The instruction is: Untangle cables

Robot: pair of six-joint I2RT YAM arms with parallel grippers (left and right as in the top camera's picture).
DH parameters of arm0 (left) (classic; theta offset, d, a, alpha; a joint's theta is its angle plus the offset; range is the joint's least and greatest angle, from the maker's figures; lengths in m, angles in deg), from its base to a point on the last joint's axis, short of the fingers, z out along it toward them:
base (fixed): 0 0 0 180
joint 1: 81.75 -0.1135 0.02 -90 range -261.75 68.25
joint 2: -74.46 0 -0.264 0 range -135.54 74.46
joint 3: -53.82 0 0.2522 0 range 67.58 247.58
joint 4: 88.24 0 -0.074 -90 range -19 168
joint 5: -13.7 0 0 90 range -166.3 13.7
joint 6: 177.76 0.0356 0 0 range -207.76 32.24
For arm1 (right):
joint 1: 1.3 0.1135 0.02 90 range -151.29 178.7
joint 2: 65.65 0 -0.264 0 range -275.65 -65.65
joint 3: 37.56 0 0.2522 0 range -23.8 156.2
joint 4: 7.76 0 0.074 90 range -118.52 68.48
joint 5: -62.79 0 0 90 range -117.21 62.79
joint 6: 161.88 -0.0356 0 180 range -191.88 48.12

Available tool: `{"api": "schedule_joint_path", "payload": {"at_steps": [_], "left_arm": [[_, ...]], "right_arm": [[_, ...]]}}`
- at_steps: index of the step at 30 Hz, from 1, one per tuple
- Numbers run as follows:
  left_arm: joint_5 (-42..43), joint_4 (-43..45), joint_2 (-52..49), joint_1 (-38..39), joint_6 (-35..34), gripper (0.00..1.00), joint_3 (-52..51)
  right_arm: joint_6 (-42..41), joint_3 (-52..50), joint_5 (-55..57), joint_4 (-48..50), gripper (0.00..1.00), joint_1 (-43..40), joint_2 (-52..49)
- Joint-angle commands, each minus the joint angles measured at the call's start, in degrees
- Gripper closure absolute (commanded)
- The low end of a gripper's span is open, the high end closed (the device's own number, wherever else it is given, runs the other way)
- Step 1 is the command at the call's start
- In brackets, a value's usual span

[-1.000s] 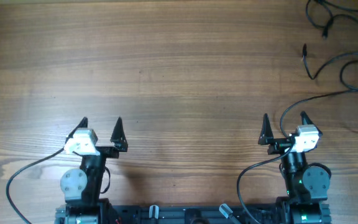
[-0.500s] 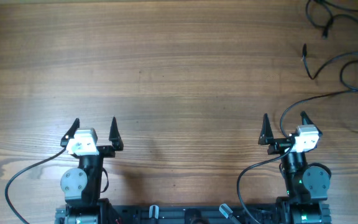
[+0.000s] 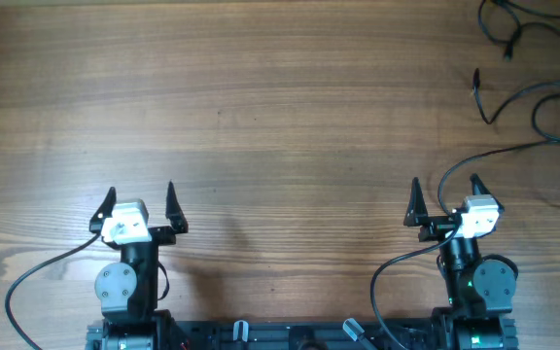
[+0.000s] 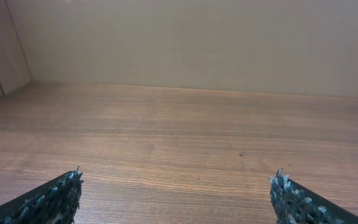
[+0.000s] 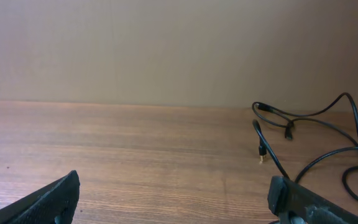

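The cables (image 3: pixel 499 152) are thin black cords lying loosely looped at the table's far right, with plug ends such as one plug (image 3: pixel 476 82). One strand curves from the right edge to just beside my right gripper (image 3: pixel 445 183), which is open and empty. In the right wrist view the cables (image 5: pixel 328 158) lie ahead and to the right of my right gripper (image 5: pixel 176 183), with a metal-tipped plug (image 5: pixel 260 149) near the middle. My left gripper (image 3: pixel 140 192) is open and empty, far from the cables. The left wrist view shows my left gripper (image 4: pixel 176 180) over bare wood only.
The wooden table (image 3: pixel 261 107) stretches across the view. A plain beige wall (image 5: pixel 166 50) stands behind its far edge. The arms' own thicker black wires (image 3: pixel 37 272) trail near the bases at the front edge.
My left gripper has turned and shifted slightly to the left. The right arm and the cables have not moved.
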Motion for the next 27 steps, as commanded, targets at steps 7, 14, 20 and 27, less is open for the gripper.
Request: {"api": "schedule_joint_path", "payload": {"at_steps": [7,14,20,27], "left_arm": [[0.7,-0.5,0.61,2.19,3.02,0.0,-0.17],[-0.57,-0.42,0.61,2.19,-0.81,0.0,-0.17],[-0.33,-0.39,0.61,2.19,-0.2,0.0,-0.17],[0.31,-0.22,0.61,2.19,-0.24,0.0,-0.17]], "right_arm": [[0.61,-0.09,-1.09,0.09,0.0,-0.2,0.52],[0.63,-0.09,-1.09,0.09,0.0,-0.2,0.52],[0.61,-0.09,-1.09,0.09,0.0,-0.2,0.52],[0.61,-0.09,-1.09,0.09,0.0,-0.2,0.52]]}}
